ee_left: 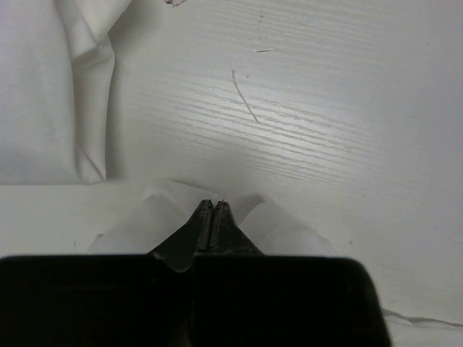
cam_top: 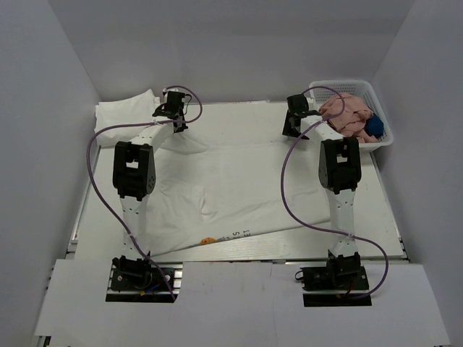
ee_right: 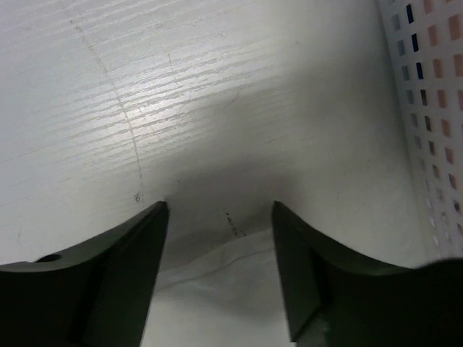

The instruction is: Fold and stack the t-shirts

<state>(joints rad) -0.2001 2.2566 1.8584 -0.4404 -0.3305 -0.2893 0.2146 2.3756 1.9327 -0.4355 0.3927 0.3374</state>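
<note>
White cloth t-shirt (cam_top: 239, 188) lies spread between the 2 arms. The left gripper (ee_left: 213, 208) is clenched on its far hem, and the right gripper (ee_right: 219, 207) gapes above the other corner. Seemingly mid-fold: the right must pinch next.

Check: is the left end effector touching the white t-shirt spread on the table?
Touching. The left wrist view shows the left end effector shut, with a fold of the t-shirt bunched up around its tips.

White table (cam_top: 380, 210) carries a t-shirt (cam_top: 239, 181), folded bundle (cam_top: 126, 110) and basket (cam_top: 340, 82).
</note>
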